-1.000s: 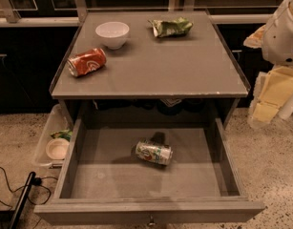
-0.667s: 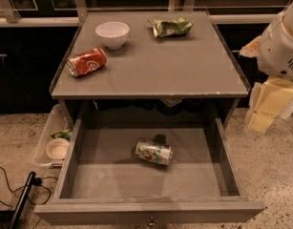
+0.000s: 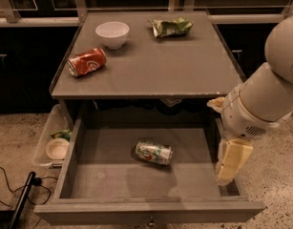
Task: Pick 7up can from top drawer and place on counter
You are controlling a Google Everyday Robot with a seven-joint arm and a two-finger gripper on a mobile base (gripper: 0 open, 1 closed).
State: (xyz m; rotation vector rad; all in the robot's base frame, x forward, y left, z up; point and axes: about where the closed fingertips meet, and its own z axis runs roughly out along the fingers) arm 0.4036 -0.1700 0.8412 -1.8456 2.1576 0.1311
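Observation:
The 7up can (image 3: 153,152) lies on its side in the middle of the open top drawer (image 3: 146,209), silver-white and green. The drawer is pulled out toward the front. The counter (image 3: 151,66) is the grey tabletop above it. My arm comes in from the right, and my gripper (image 3: 232,160) hangs over the drawer's right side, to the right of the can and apart from it. Nothing is seen held in it.
On the counter lie an orange-red soda can (image 3: 86,62) at the left, a white bowl (image 3: 112,34) at the back, and a crumpled green bag (image 3: 171,27) at the back right. A clear plastic bin (image 3: 53,142) stands left of the drawer. Black cables (image 3: 17,199) lie on the floor.
My arm has moved left and down from beside the cabinet, bringing the gripper over the drawer's right side. The 7up can has not moved.

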